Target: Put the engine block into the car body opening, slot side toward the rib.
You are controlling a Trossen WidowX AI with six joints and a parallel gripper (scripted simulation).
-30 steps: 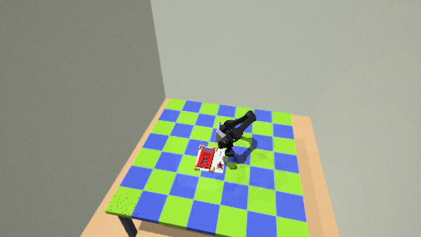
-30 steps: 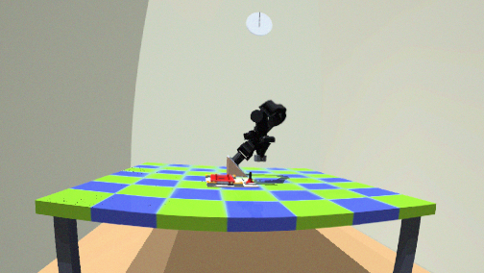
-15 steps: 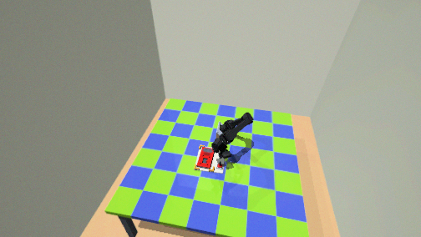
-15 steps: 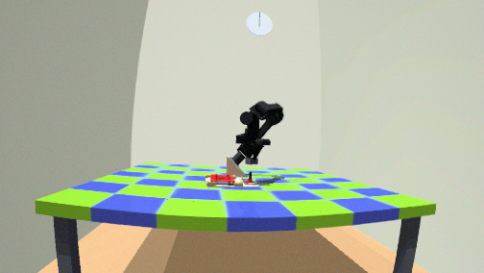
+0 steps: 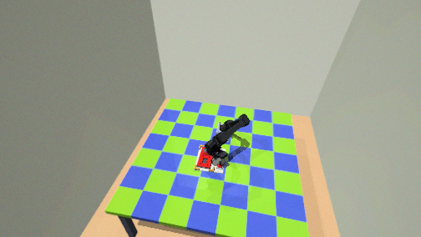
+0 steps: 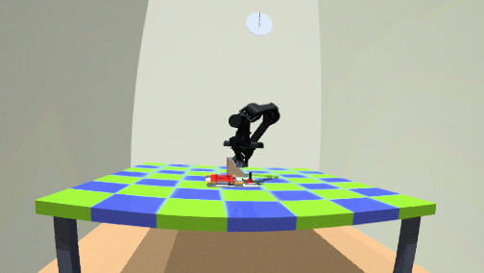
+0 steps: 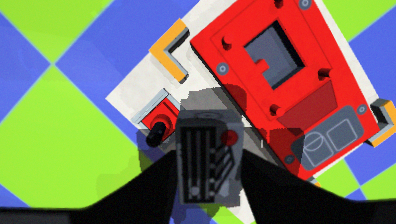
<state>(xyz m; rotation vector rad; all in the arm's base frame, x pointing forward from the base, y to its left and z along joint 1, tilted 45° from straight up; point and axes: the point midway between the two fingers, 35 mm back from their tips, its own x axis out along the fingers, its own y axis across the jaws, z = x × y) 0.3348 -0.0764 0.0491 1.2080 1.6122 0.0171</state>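
Note:
My gripper (image 7: 207, 156) (image 6: 242, 162) is shut on the grey engine block (image 7: 227, 172) (image 6: 240, 163), which has dark grooves and a red round spot on top. The block hangs above the white base plate (image 7: 127, 92), near the red car body (image 7: 320, 45) (image 5: 205, 163) (image 6: 221, 178). In the wrist view the block is below and left of the body's square opening (image 7: 290, 50), not over it. A small red rib (image 7: 261, 65) juts in from the opening's lower left side. The opening's sides are turned diagonally relative to the block. The block's lower faces are hidden.
A black lever (image 7: 156, 134) (image 6: 250, 178) on a red base stands close left of the held block. Orange corner brackets (image 7: 159, 50) (image 7: 389, 132) stand beside the car body. A tan-grey upright panel (image 6: 233, 168) rises behind the body in the exterior view.

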